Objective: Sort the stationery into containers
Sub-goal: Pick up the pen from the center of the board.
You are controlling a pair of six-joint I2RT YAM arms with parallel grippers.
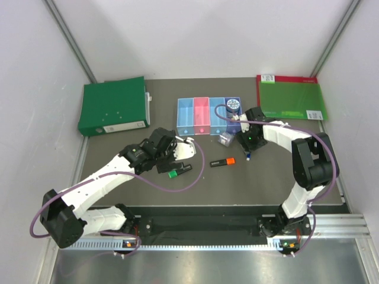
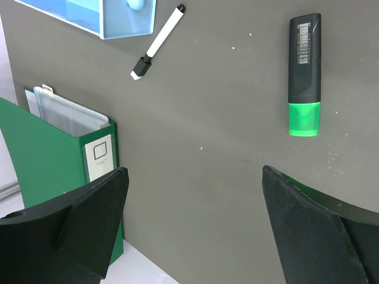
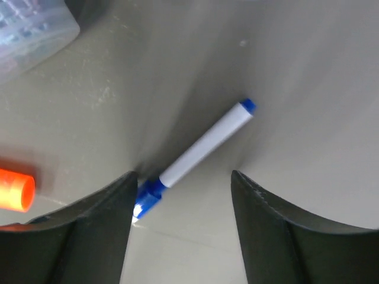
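- The blue-white pen [image 3: 201,145] lay flat on the grey table [image 3: 296,71]. It slanted across the middle of my right wrist view, with its blue tip up to the right and its blue cap down to the left.
- My right gripper [image 3: 182,183] hung over it with both fingers spread, one on each side of the pen. The cap end sat right by the finger on the left, and I could not tell if they touched.
- The pen looked light, thin, hard and smooth. It was round, so I thought it might roll or slip. The white middle seemed the best spot to pinch, across its thin side.
- The orange-cap highlighter [image 3: 15,189] showed at the left edge. The clear clip box [image 3: 29,29], made of bumpy see-through plastic, sat in the upper left corner.
- My left gripper [image 2: 194,171] was spread wide and held nothing.
- The green-cap highlighter [image 2: 304,74], fat and boxy, lay in the upper right of that view. The black-white marker [image 2: 159,41] lay near the top.
- The containers [image 1: 201,115] were shiny see-through trays in a row at the top middle of the overhead view.
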